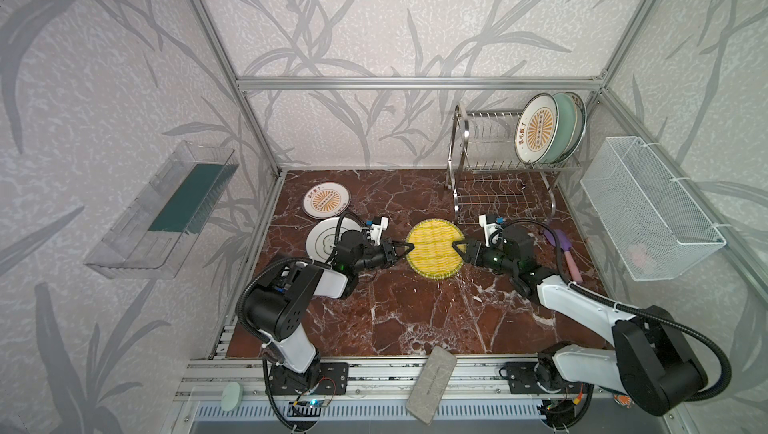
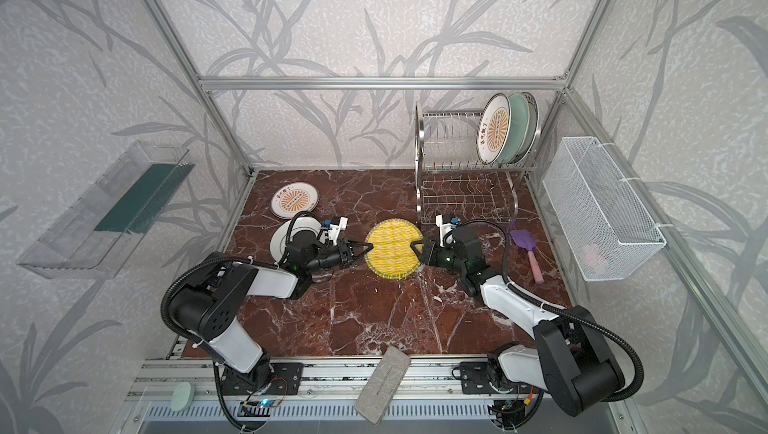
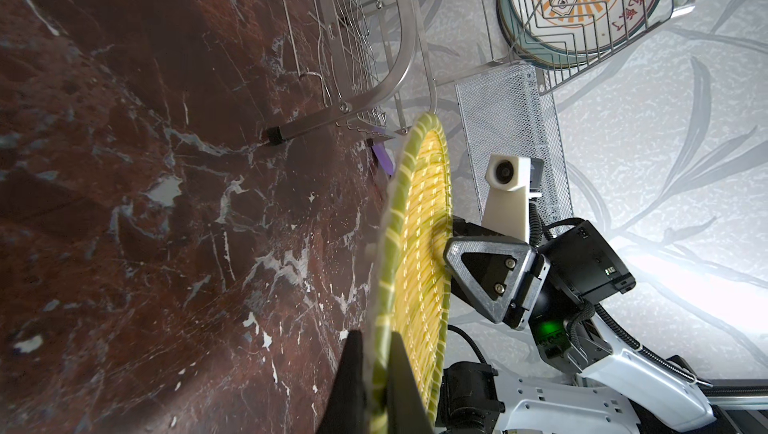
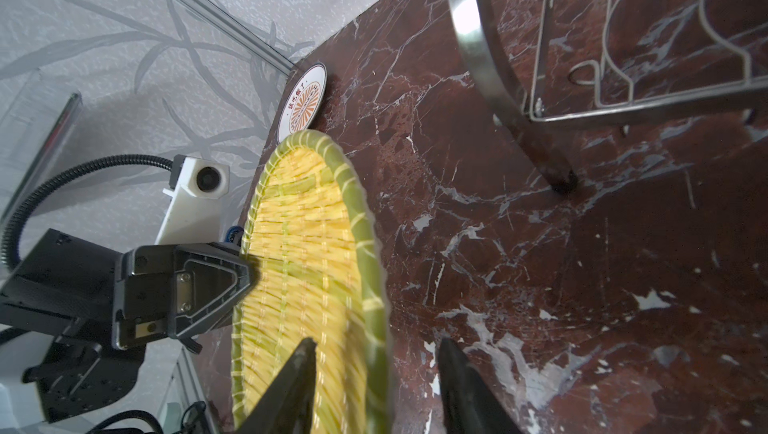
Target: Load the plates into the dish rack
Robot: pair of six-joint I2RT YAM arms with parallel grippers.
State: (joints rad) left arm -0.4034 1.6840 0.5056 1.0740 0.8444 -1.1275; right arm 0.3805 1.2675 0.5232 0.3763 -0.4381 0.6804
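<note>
Marble table (image 1: pixel 415 320), yellow plate (image 1: pixel 434 251) face up, left hand (image 1: pixel 409 248) pinching rim

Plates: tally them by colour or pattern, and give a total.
orange sunburst plates: 2
white plate with black rings: 1
yellow plate: 1
mint plate: 1
teal-rimmed plate: 1
total: 6

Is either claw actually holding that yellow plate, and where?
The left gripper pinches the yellow plate by its green rim; the right gripper, jaws open, only straddles the opposite rim.
</note>
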